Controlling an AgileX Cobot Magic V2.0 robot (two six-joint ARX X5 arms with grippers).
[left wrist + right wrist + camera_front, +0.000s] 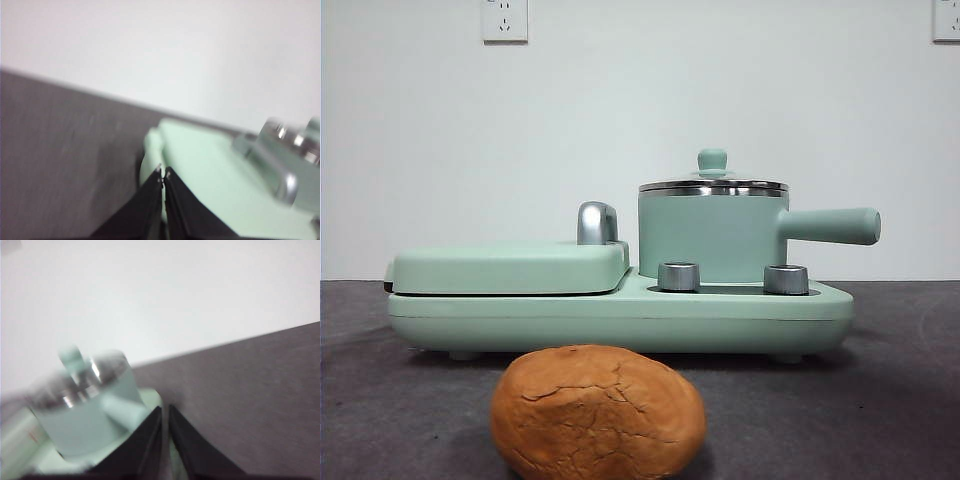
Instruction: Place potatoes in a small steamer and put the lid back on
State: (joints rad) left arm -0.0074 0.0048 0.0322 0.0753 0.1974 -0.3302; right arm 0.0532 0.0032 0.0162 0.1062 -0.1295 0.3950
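Nearest the front cam: the potato [598, 411], one big cracked orange-brown lump, lying on the dark table [900, 400], just in front of the cooker base [620, 315] and apart from it. Untouched, nothing holding it.

Behind it, on the base: flat mint griddle cover [510, 266] w/ its chrome handle [597, 222] on one side, two steel knobs [679, 276] in front of the pot. The small steamer [710, 238] sits on the base, straight side handle [830, 225] sticking out sideways. The lid [713, 185] is on it, mint knob [712, 160] up top, so the pot is closed and no step is done yet.

Neither arm shows in the front view. Left gripper [163, 175]: jaws pressed together, empty, over the griddle cover end. Right gripper [165, 412]: jaws together too, empty, near the steamer's handle side. Both wrist views blurry.

Risks, as I judge them:
- Lid must come off first; its knob is small, a closed or off-centre pinch could slip or drag the pot.
- Potato looks abt as wide as the pot, so a wide grip is needed, and it may jam on the steel rim.
- If it sits proud, the lid won't seat.
- The side handle could get bumped by the right arm.
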